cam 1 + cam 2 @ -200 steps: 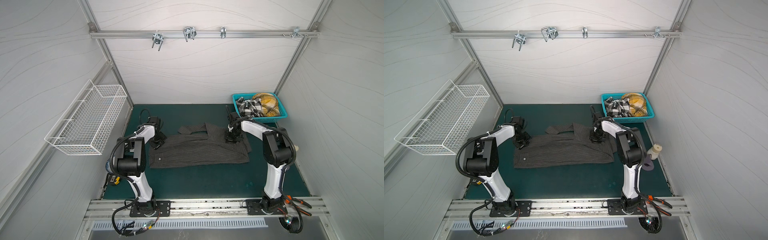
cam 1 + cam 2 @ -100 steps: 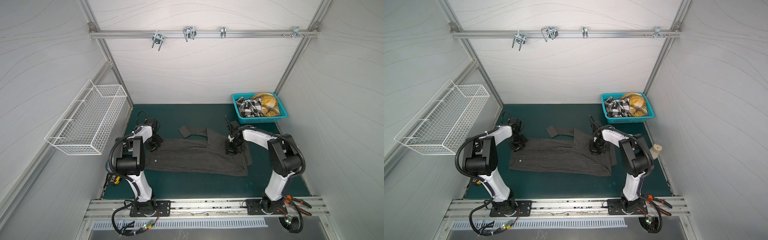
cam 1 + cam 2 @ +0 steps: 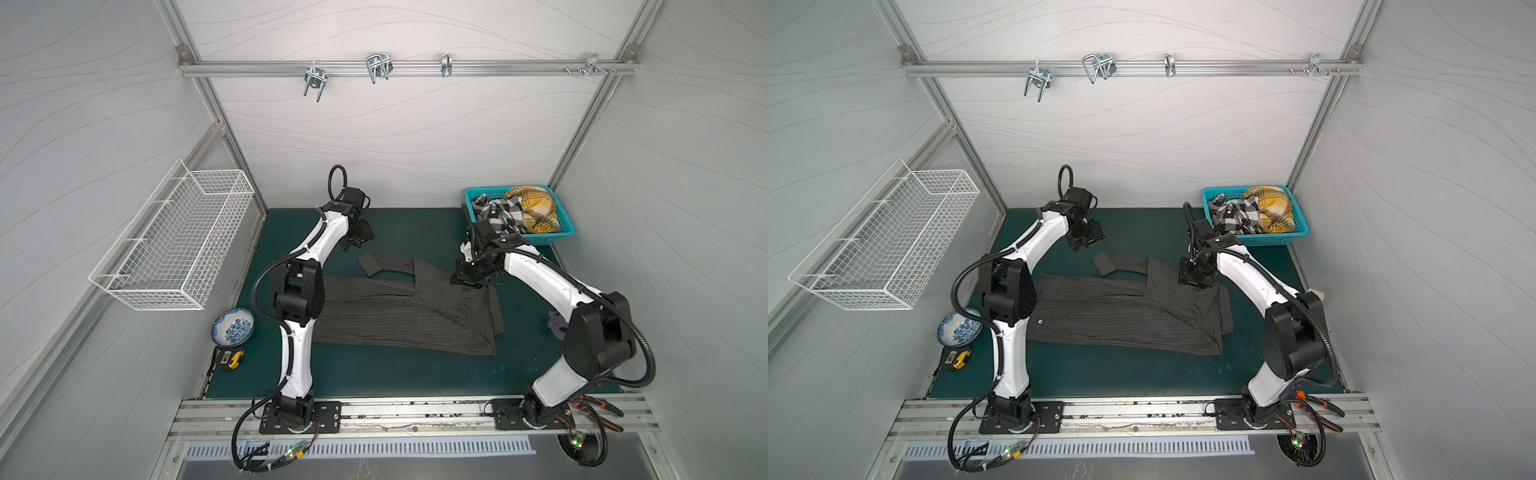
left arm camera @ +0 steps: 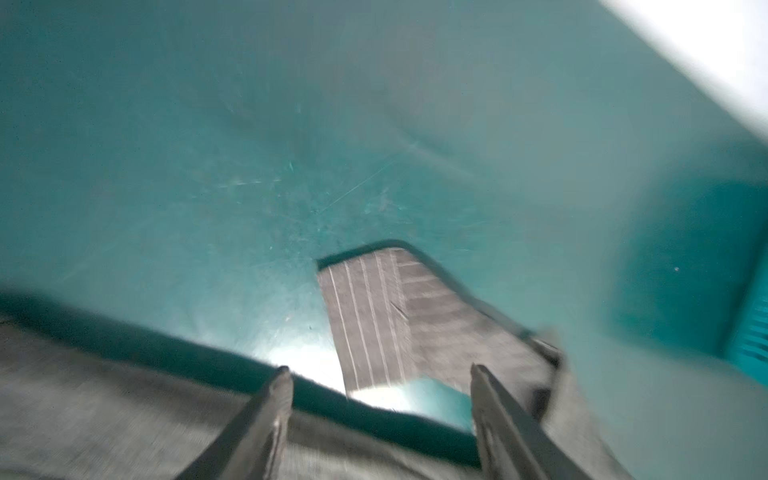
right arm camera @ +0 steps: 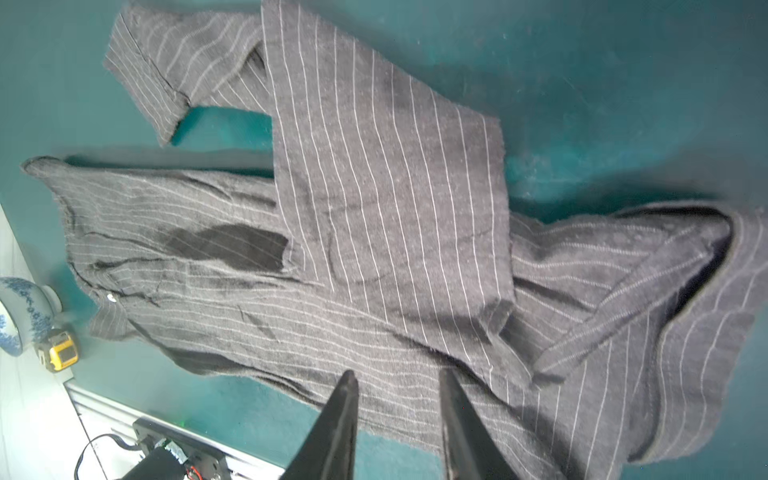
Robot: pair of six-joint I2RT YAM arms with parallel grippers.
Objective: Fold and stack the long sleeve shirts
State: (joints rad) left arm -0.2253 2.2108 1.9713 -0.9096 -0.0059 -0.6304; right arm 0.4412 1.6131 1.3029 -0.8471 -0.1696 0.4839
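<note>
Okay, the green surface (image 3: 415, 374) fills my view, and the pinstriped shirt (image 3: 395, 316) lies spread across its middle. One sleeve is laid over the body, with its cuff resting on the surface past the far edge. The teal basket (image 3: 552, 240) sits in the far right corner, holding the checked shirt (image 3: 498, 212) and plaid shirt (image 3: 536, 208), bunched together. The right gripper (image 5: 398, 374) hovers over the pinstriped shirt's right end, jaws narrowly apart with nothing between them. The left gripper (image 4: 378, 370) hangs near the cuff, jaws wide and empty. A bowl (image 3: 232, 327) and tape measure (image 3: 230, 359) sit by the surface's left edge.
</note>
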